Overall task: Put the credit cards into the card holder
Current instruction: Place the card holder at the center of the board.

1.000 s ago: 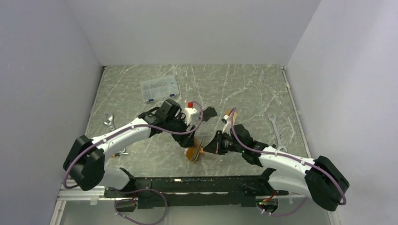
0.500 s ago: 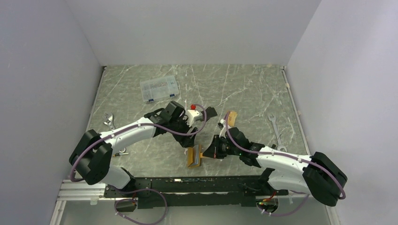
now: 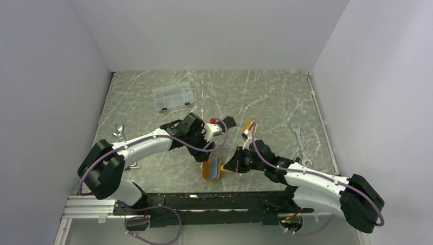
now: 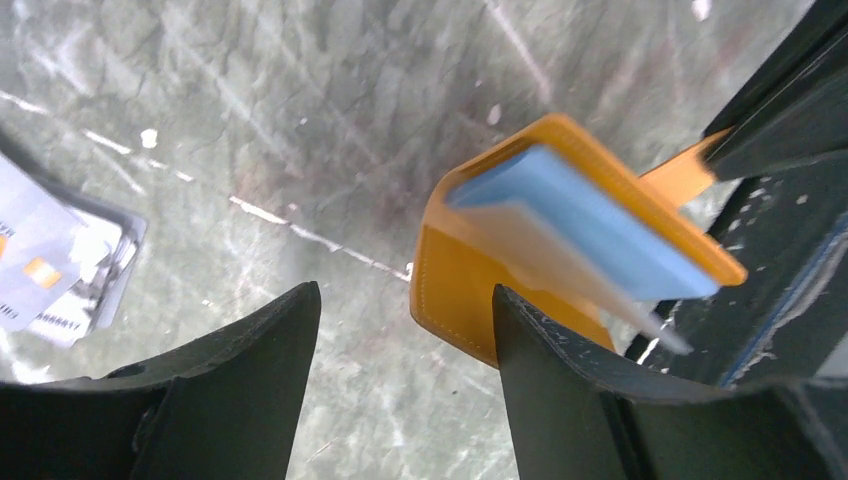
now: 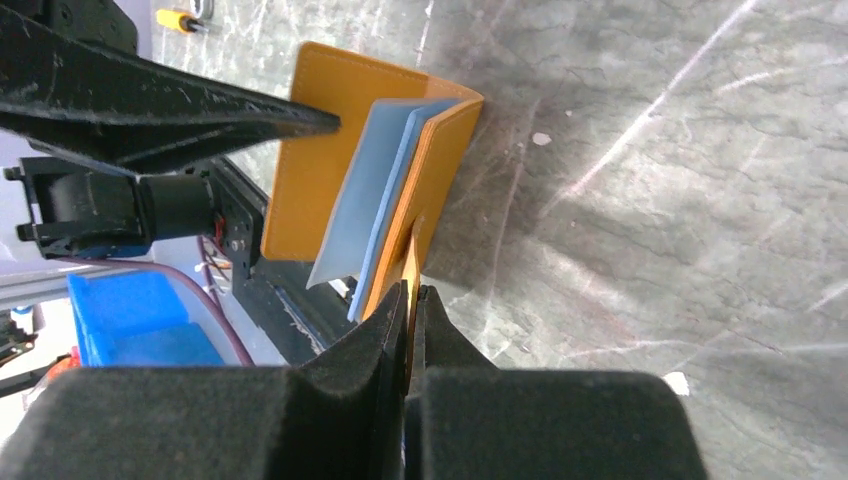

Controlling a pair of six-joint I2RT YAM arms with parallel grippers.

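Observation:
The card holder (image 3: 211, 169) is an orange wallet that stands open on the table near the front edge, showing its pale blue inside (image 4: 590, 220). My right gripper (image 3: 231, 164) is shut on a thin orange flap at its edge (image 5: 411, 275). The holder's orange cover fills the upper left of the right wrist view (image 5: 325, 170). My left gripper (image 4: 405, 380) is open and empty, its right finger against the orange cover (image 4: 460, 290). Whitish credit cards (image 4: 50, 270) lie behind it. A black card (image 3: 228, 122) and an orange-tan card (image 3: 250, 126) lie behind the grippers.
A clear plastic compartment box (image 3: 173, 96) sits at the back left. Wrenches lie at the left (image 3: 119, 132) and right (image 3: 297, 137). The black base rail (image 3: 214, 200) runs just in front of the holder.
The card holder has swung open wider and now shows its blue inside. My left gripper has come down slightly toward it. My right gripper has kept its hold.

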